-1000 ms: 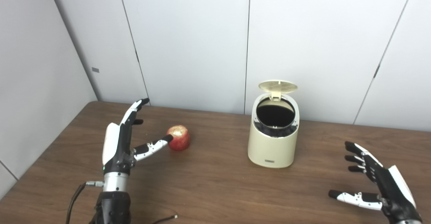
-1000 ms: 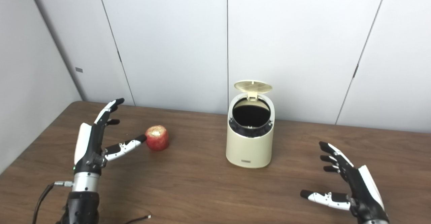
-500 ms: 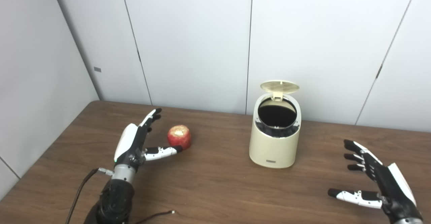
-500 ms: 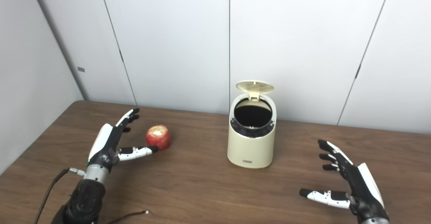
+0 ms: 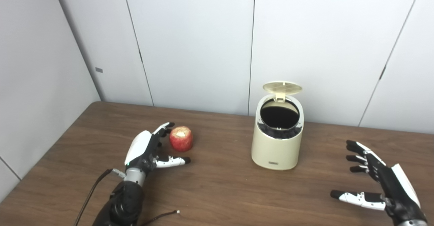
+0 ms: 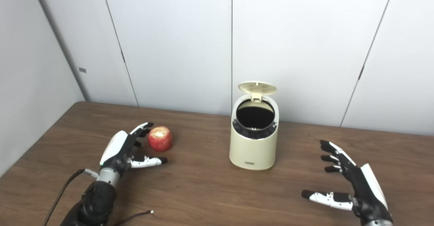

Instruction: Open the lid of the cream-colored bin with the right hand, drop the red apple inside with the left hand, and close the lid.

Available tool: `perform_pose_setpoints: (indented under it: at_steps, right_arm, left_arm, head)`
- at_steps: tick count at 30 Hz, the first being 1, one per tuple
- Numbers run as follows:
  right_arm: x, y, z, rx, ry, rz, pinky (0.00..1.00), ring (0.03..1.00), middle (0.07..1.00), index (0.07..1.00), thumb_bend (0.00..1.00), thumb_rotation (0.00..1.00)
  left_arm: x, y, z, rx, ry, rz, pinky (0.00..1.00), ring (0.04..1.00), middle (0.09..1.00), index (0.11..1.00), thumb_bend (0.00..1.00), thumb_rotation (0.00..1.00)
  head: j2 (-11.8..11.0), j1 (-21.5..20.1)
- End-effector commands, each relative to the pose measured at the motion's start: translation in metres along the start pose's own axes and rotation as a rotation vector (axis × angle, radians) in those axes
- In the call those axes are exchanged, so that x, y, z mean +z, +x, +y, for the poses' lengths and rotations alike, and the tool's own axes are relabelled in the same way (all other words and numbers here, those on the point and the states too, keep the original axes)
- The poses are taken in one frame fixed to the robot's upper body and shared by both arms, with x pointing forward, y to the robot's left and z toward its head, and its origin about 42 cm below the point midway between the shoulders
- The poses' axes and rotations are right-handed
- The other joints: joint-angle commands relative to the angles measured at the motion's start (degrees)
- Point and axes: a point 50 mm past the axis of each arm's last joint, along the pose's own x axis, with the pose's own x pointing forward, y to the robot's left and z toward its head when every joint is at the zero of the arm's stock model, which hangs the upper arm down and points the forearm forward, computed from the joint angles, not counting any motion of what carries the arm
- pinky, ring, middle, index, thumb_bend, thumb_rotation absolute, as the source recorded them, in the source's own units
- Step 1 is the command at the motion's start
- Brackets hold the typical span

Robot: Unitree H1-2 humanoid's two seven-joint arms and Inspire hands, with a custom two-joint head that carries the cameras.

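Red apple (image 5: 181, 138) likely firm, smooth, rollable (wrap around widest girth). Left hand (image 5: 145, 150) spread, empty, beside it; right hand (image 5: 383, 182) spread, empty.

A brown wooden table (image 5: 220, 192) is standing against pale grey wall panels (image 5: 190, 42). A thin black cable (image 5: 159, 216) is lying on the table near its front edge, ending in a small light tip.

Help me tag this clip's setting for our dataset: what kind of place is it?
Probably a lab or test room, not a home. A bare wooden table stands in a corner of plain grey wall panels, set with only a bin and an apple, and a loose cable lies on it.
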Motion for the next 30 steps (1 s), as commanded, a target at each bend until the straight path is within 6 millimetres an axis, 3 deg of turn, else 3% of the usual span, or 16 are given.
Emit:
perform_pose_setpoints:
  at_steps: [1, 13, 16, 18, 20, 21, 23, 30]
  right_arm:
    - [0.016, 0.005, -0.012, -0.025, -0.020, -0.060, 0.68, 0.794, 0.859, 0.852, 0.75, 0.05]
    - [0.019, -0.002, -0.014, -0.027, -0.012, -0.047, 0.68, 0.794, 0.863, 0.839, 0.73, 0.06]
    - [0.021, -0.003, -0.013, -0.028, -0.014, -0.051, 0.68, 0.790, 0.866, 0.830, 0.73, 0.04]
    - [0.021, -0.003, -0.012, -0.028, -0.012, -0.054, 0.68, 0.788, 0.865, 0.829, 0.73, 0.04]
    - [0.021, -0.003, -0.012, -0.026, -0.013, -0.055, 0.68, 0.789, 0.865, 0.828, 0.73, 0.04]
    - [0.022, -0.003, -0.012, -0.026, -0.012, -0.055, 0.68, 0.790, 0.866, 0.827, 0.72, 0.05]
    - [0.022, -0.003, -0.013, -0.027, -0.011, -0.055, 0.68, 0.789, 0.869, 0.831, 0.72, 0.05]
    - [0.021, -0.003, -0.014, -0.037, -0.002, -0.051, 0.68, 0.786, 0.868, 0.843, 0.71, 0.03]
  left_arm:
    - [0.009, 0.015, 0.011, 0.047, 0.031, -0.047, 0.70, 0.826, 0.839, 0.897, 0.93, 0.29]
    - [0.003, 0.028, -0.009, 0.071, 0.025, -0.020, 0.62, 0.757, 0.796, 0.860, 0.90, 0.29]
    - [0.006, 0.030, -0.012, 0.089, -0.009, -0.016, 0.56, 0.674, 0.693, 0.780, 0.87, 0.25]
    - [0.009, 0.032, -0.014, 0.102, -0.024, -0.031, 0.49, 0.553, 0.567, 0.662, 0.83, 0.17]
    - [0.010, 0.033, -0.016, 0.107, -0.027, -0.044, 0.46, 0.510, 0.522, 0.615, 0.81, 0.13]
    - [0.011, 0.033, -0.017, 0.107, -0.027, -0.050, 0.42, 0.478, 0.477, 0.567, 0.64, 0.05]
    - [0.013, 0.033, -0.019, 0.104, -0.041, -0.062, 0.37, 0.442, 0.455, 0.525, 0.55, 0.01]
    - [0.014, 0.032, -0.022, 0.087, -0.039, -0.075, 0.34, 0.402, 0.448, 0.496, 0.52, 0.00]
  head:
    - [0.1, 0.1]
    - [0.1, -0.6]
    - [0.3, -0.8]
    - [0.3, -0.8]
    - [0.4, -0.8]
    - [0.5, -0.8]
    - [0.4, -0.7]
    - [0.5, -0.8]
